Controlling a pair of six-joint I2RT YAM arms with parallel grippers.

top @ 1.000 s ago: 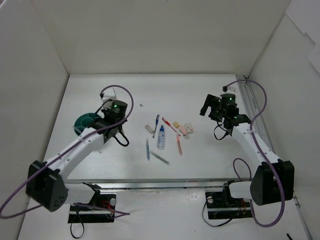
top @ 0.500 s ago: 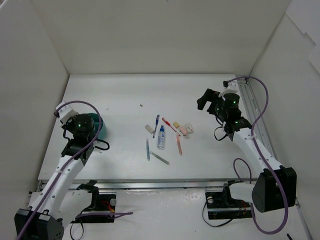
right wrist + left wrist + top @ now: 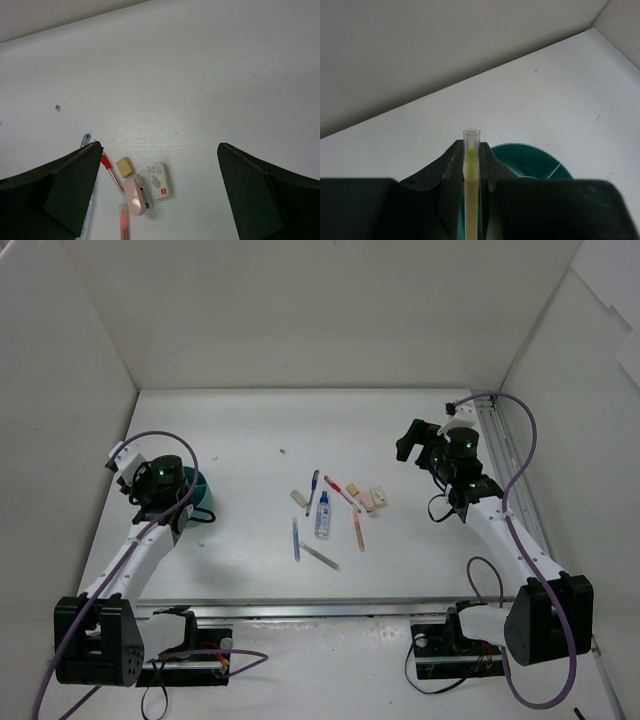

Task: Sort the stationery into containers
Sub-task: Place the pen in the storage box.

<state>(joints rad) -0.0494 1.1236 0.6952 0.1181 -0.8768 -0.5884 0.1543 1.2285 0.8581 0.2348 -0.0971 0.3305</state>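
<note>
1. My left gripper [image 3: 471, 150] was pinched down narrow on a yellow pen [image 3: 470, 192]. Both pads pressed its barrel, and the clear cap end stuck up just above the fingertips.
2. The pen's long axis ran crosswise to the fingers, hanging down between them, not straight along them.
3. Just beyond and below those fingertips sat the teal cup [image 3: 538, 156]. From the wrist view its rim lay ahead and off to the right of the pen's line, not squarely under it. A partition showed inside, but I could not tell which compartment the tip was aimed at.
4. I judged the drop turned on that offset. The pen already hung upright at the cup, about ready for release, but it could strike the rim and roll off.
5. The left arm was plainly the nearer one to the cup. In the top view, wrist and cup sat close together on the left of the table.
6. My right gripper [image 3: 159, 145] hung spread wide and held nothing. It was well apart from the cup, hovering near the pink eraser [image 3: 136, 196], tan eraser [image 3: 125, 166], white eraser [image 3: 160, 181] and red pen [image 3: 111, 173].
7. The rest of the stationery, including the blue-capped tube [image 3: 322, 513], lay mid-table between the arms.
</note>
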